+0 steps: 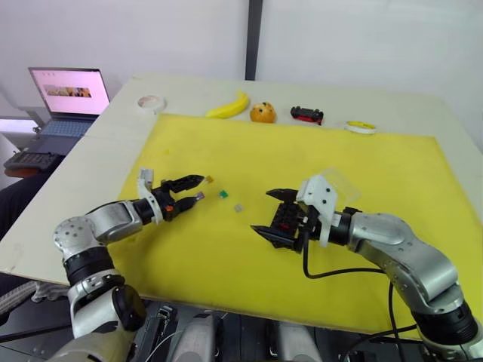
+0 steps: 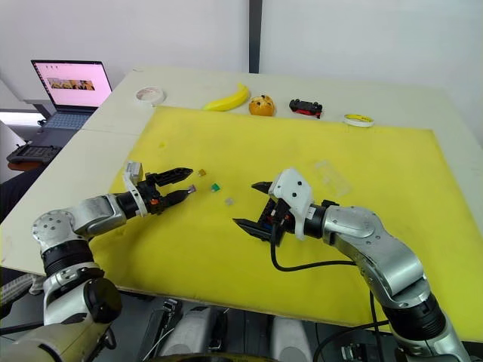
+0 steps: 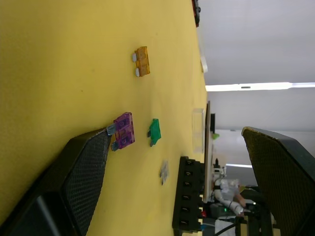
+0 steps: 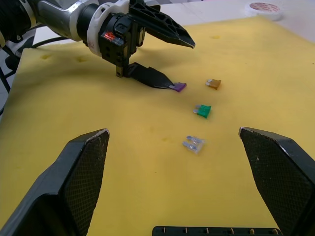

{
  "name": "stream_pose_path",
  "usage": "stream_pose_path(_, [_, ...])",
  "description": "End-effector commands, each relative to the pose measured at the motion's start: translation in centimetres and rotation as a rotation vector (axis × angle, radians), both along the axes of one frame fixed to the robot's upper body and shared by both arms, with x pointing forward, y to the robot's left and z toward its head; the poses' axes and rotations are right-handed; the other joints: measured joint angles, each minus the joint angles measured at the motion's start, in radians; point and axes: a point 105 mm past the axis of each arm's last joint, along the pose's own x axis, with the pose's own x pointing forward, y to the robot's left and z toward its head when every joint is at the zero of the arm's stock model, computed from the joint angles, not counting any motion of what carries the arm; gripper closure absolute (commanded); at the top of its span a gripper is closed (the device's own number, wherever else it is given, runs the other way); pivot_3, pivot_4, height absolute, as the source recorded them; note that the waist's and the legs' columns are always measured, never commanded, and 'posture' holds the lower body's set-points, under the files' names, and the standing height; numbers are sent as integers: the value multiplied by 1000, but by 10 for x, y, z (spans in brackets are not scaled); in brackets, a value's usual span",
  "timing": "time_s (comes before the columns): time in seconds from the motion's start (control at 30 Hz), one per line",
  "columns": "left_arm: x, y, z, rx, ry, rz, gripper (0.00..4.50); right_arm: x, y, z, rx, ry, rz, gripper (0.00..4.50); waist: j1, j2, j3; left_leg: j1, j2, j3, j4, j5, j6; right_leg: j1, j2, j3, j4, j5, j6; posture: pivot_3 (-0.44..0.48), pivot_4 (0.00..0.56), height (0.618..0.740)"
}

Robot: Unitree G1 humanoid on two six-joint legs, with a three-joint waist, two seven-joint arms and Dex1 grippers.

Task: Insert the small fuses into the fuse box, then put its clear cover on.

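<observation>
Several small fuses lie on the yellow mat (image 1: 302, 158): a brown-yellow fuse (image 1: 210, 179), a green fuse (image 1: 223, 194), a grey fuse (image 1: 238, 207) and a purple fuse (image 1: 200, 195). My left gripper (image 1: 195, 188) is open, low over the mat, and its lower fingertip (image 3: 101, 140) touches the purple fuse (image 3: 124, 131). The black fuse box (image 3: 189, 196) lies to the right of the fuses, between the wide-open fingers of my right gripper (image 1: 270, 213). The clear cover (image 2: 332, 172) rests on the mat just behind my right wrist.
Along the table's far edge sit a banana (image 1: 230, 107), an orange (image 1: 262, 112), a red-and-black toy car (image 1: 307, 115) and two tape rolls (image 1: 151, 102) (image 1: 361, 127). A laptop (image 1: 68, 94) stands off the table at far left.
</observation>
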Motion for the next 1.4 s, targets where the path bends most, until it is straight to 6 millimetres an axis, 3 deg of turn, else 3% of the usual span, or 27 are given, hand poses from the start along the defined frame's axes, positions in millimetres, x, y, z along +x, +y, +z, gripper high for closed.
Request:
stream_pose_path(0.03, [-2,-16,-15,0,60,-47,0,0,2,10,8,-40,13,18,0,0,0,0,0,0,0,0,0,0,0,0,0,0,0,0,150,740])
stream_pose_path(0.37, [-3,-18,-20,32,77,-60,0,-1,0,9,-1,-39,8,18,2,0,0,0,-1,-1,0,0,0,0,-1,0,0,0,0,0,150,740])
stream_pose_path(0.47, [-4,-15,-23,51,84,-60,776,-2,-2,6,-25,-41,13,0,2,0,0,0,-1,-1,0,0,0,0,-1,0,0,0,0,0,150,740])
stream_pose_path(0.8, [-6,-8,-29,68,95,-55,776,-5,-4,6,-31,-37,19,0,-1,0,0,0,-1,-1,0,0,1,0,-1,0,0,0,0,0,150,740])
stream_pose_path(1.23, [-9,-4,-18,101,60,-81,776,-7,-3,6,-25,-37,22,0,-4,0,0,0,-1,-1,-1,-2,3,0,-2,0,-1,0,0,0,150,740])
stream_pose_path(1.33, [-9,-4,-20,122,66,-85,1416,-7,-2,6,-23,-38,21,0,-4,0,0,0,-1,-1,-1,-2,3,0,-2,0,-1,0,0,0,150,740])
stream_pose_path(1.4, [-9,-4,-21,123,70,-84,2324,-7,-2,6,-21,-38,19,0,-4,0,0,0,-1,-1,-2,-2,3,-1,-2,0,-1,0,0,0,150,740])
